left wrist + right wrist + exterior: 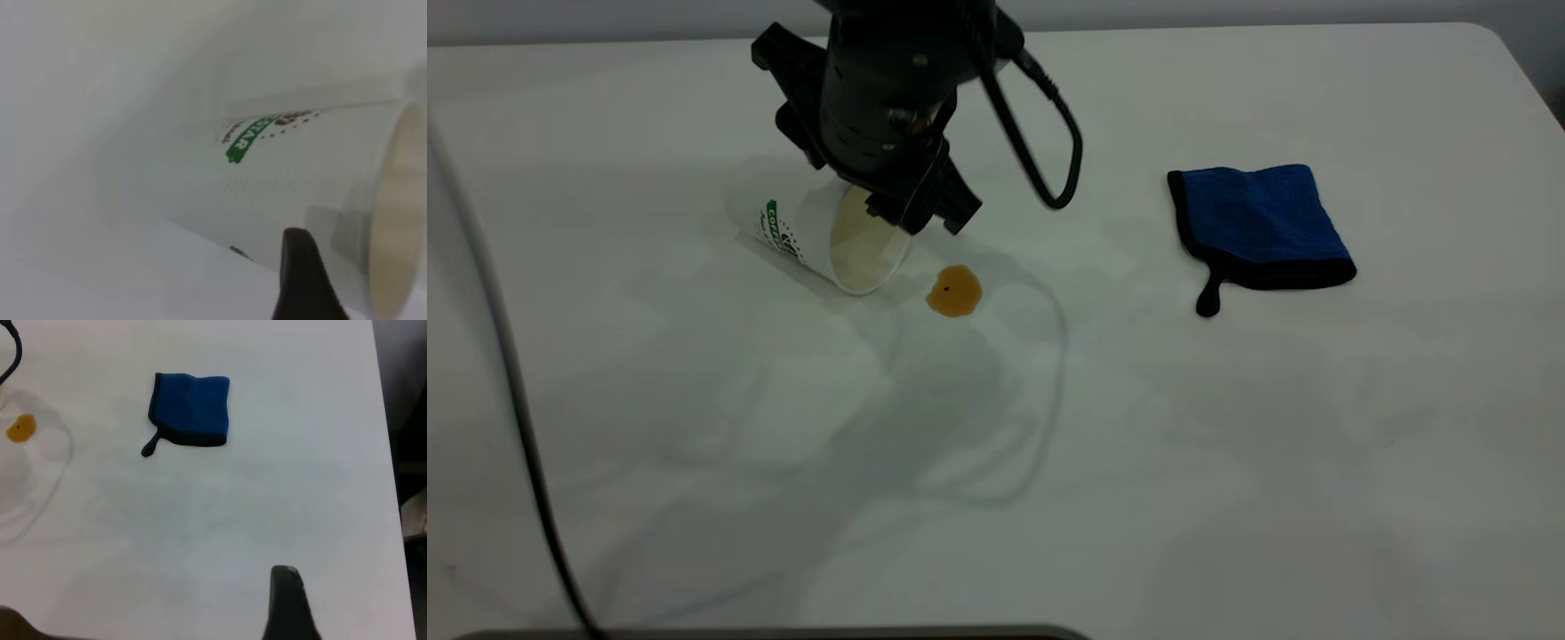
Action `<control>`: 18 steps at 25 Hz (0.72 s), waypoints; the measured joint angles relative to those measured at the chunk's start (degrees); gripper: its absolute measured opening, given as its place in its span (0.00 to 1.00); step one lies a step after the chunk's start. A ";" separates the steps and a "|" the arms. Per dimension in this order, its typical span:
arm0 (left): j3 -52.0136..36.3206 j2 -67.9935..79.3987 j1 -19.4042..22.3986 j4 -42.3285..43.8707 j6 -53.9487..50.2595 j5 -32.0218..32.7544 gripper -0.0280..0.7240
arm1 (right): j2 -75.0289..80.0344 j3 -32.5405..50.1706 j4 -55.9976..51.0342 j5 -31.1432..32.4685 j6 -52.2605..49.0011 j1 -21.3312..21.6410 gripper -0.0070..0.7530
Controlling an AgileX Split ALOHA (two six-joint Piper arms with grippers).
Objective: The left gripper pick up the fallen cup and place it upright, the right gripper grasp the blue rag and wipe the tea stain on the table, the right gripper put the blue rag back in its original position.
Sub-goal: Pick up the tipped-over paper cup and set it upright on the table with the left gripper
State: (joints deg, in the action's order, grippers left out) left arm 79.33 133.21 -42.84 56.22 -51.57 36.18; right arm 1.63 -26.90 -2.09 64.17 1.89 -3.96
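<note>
Bare white desk (1227,462) nearest the camera. Farther back: tea stain (954,291), amber, lying on the desk just beside the mouth of the cup (827,238). Cup on its side, mouth toward the stain. Left tool (920,209) lowered over the cup's rim, one finger (303,280) in front of the cup wall; open. Blue rag (1258,222) flat on the desk, well apart to the right, untouched. Right tool (288,607) high above the desk, away from the rag; state: open.
</note>
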 joint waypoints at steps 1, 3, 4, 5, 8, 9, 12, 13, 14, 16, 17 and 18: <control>0.00 0.34 0.00 0.49 -0.12 0.13 0.70 | 0.00 0.00 0.00 0.00 0.00 0.00 0.73; 0.00 0.69 0.00 0.99 -0.25 0.13 0.70 | 0.00 0.00 0.00 0.00 0.00 0.00 0.73; 0.00 0.88 0.00 1.14 -0.25 0.13 0.70 | 0.00 0.00 0.00 0.00 0.00 0.00 0.73; 0.00 0.97 0.00 1.22 -0.51 0.13 0.70 | 0.00 0.00 0.00 0.00 0.00 0.00 0.73; 0.00 1.07 0.00 2.94 -2.02 0.18 0.70 | 0.00 0.00 0.00 0.00 0.00 0.00 0.73; 0.00 1.07 0.00 3.80 -2.73 0.18 0.70 | 0.00 0.00 0.00 0.00 0.00 0.00 0.73; 0.00 1.07 0.00 6.06 -4.01 0.23 0.70 | 0.00 0.00 0.00 0.00 0.00 0.00 0.73; 0.00 1.07 0.00 6.34 -4.15 0.30 0.70 | 0.00 0.00 0.00 0.00 0.00 0.00 0.73; 0.00 1.07 0.00 6.56 -4.22 0.44 0.70 | 0.00 0.00 0.00 0.00 0.00 0.00 0.73; 0.00 1.07 0.00 6.67 -4.34 0.43 0.70 | 0.00 0.00 0.00 0.00 0.00 0.00 0.73; 0.00 1.07 0.00 6.67 -4.34 0.43 0.70 | 0.00 0.00 0.00 0.00 0.00 0.00 0.73; 0.00 1.09 0.00 6.67 -4.34 0.43 0.70 | 0.00 0.00 0.00 0.00 0.00 0.00 0.73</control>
State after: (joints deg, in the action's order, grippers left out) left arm 79.33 134.29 -42.84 62.89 -55.91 36.61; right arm 1.63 -26.90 -2.09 64.17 1.89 -3.96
